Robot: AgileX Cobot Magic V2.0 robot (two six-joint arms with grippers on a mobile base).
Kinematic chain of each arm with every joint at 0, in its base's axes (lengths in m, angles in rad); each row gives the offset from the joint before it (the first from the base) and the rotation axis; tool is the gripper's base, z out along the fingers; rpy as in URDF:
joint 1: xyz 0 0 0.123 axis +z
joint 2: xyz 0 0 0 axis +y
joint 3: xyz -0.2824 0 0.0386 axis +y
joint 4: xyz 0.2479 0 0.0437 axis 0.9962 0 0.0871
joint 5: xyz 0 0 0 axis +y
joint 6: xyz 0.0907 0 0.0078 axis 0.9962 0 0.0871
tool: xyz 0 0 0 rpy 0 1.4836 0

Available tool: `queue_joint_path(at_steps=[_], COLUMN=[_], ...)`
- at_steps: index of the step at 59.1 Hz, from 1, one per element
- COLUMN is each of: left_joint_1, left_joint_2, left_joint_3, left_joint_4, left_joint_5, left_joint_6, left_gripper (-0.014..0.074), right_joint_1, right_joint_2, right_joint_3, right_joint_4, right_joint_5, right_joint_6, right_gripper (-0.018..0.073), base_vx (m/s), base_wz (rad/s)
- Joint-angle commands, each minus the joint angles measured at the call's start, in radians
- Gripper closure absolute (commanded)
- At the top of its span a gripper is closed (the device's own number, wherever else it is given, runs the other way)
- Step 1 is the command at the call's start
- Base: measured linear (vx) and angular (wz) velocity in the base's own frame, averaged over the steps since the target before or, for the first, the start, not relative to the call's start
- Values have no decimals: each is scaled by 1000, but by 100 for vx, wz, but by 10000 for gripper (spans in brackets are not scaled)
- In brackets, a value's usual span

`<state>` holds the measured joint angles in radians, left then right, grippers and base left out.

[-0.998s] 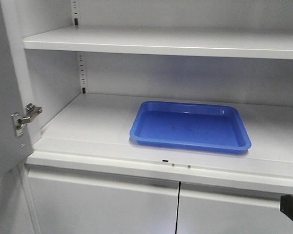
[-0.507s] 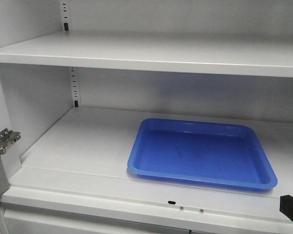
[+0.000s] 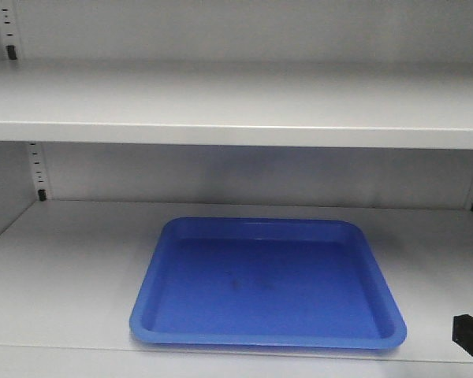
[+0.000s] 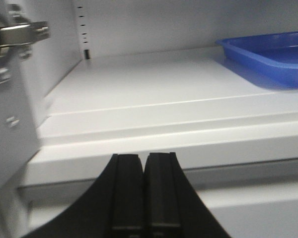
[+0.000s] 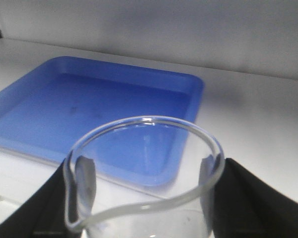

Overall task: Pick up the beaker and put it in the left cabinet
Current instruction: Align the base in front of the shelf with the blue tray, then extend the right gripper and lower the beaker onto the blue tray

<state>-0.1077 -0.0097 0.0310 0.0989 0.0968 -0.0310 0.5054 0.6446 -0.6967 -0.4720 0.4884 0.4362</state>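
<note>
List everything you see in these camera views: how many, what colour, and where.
cabinet: one, pale grey, fills the front view
shelves: two, pale grey, one above the other
tray: one, blue, empty, flat on the lower shelf
hinge: one, silver metal, on the door at the left
beaker: one, clear glass, held upright just in front of the tray
left fingers: two, black, closed together, empty, in front of the lower shelf's edge
right fingers: two, black, one on each side of the beaker, gripping it
</note>
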Motion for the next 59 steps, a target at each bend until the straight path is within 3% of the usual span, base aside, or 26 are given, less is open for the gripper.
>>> queue_joint_path(at_steps=[1, 40, 52, 59], left_joint_1=[-6, -6, -6, -6], left_joint_2=[-18, -18, -18, -18], left_joint_3=[15, 15, 15, 15], left_joint_4=[-3, -3, -3, -3], left_joint_5=[-89, -89, -89, -89], left_joint_6=[-3, -3, -3, -3], left_gripper=[604, 604, 604, 604], right_joint_1=[-3, -3, -3, -3], right_joint_2=[0, 0, 6, 71], right_joint_3=[-30, -30, -30, -30], right_joint_4=[-26, -25, -34, -54], right_joint_5=[-77, -84, -128, -223], right_joint_6=[-5, -4, -4, -4], right_gripper=[562, 561, 561, 561], base_vx=[13, 4, 0, 0], base_wz=[-31, -10, 0, 0])
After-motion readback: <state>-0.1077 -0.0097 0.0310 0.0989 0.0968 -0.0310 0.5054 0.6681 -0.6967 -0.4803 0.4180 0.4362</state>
